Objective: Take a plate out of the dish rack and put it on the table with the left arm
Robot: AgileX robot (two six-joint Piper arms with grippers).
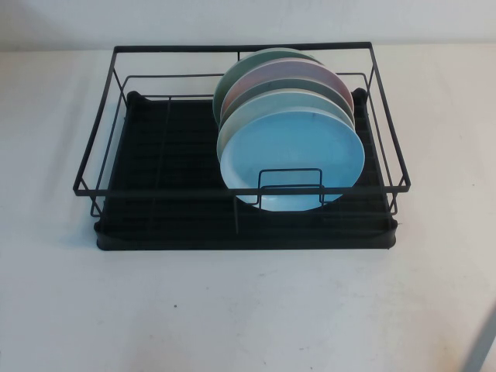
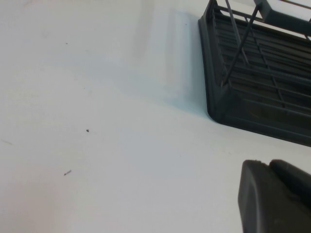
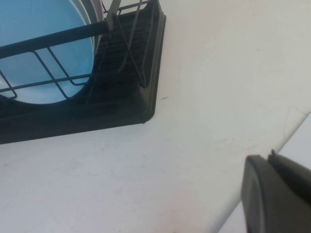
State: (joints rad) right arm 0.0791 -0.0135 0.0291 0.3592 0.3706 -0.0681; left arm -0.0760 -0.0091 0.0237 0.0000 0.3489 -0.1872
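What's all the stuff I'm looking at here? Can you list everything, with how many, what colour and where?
dish rack: one, black wire frame on a black ribbed tray, middle of the table.
plate: one, sky blue, standing on edge at the front of the stack, in the right half of the rack.
other plates: four, pale mint, pink and green, standing behind the blue one.
table: one, white, under everything.
left pincer: one, black, only a piece shows in the left wrist view, above the table near the rack's corner.
right pincer: one, black, only a piece shows in the right wrist view, near the rack's other front corner.
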